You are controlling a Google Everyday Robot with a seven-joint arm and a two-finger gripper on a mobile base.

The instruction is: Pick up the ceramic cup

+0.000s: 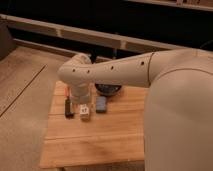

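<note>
Arm [175,110] fills fg right, reaching left. Gripper [81,104] points down over wooden table [75,145]; open or closed, can't tell. Ceramic cup [85,114] prob. the pale bit directly under it. Judged stiff, light, slick, chippable; grip across the rim.

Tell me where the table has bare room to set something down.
The near half of the wooden table is bare, from the gripper down to the front edge. The far strip is crowded: the gripper hangs there beside a bluish block and the dark bowl.
</note>
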